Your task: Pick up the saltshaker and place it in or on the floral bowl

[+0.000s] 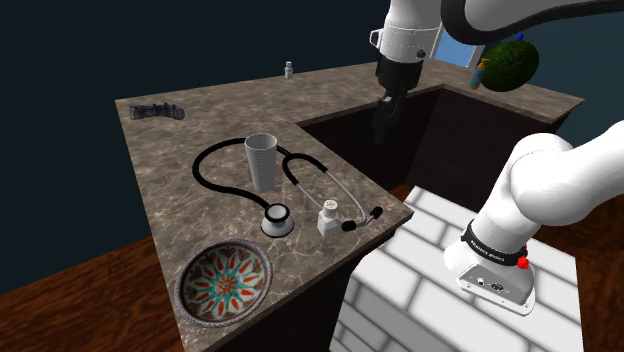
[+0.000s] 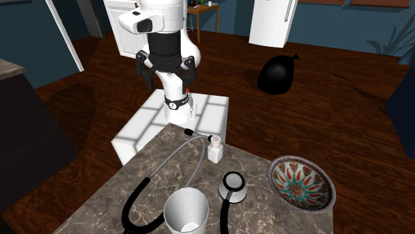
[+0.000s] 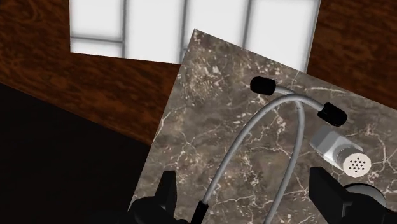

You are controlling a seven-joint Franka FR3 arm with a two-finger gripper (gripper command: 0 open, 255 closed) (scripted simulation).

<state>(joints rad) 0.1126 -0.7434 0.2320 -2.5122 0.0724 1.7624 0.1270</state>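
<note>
A: Saltshaker (image 1: 329, 217) spot?
B: Middle of the shoulder view, on the veined brown counter (image 1: 180, 150) near its edge, just beside a stethoscope (image 1: 278, 218) head.
A: Gripper (image 3: 245, 194)?
B: High above the counter's edge, jaws wide apart, clasping nothing.
A: Floral bowl (image 1: 226, 282)?
B: Lower left, well apart from the saltshaker.
</note>
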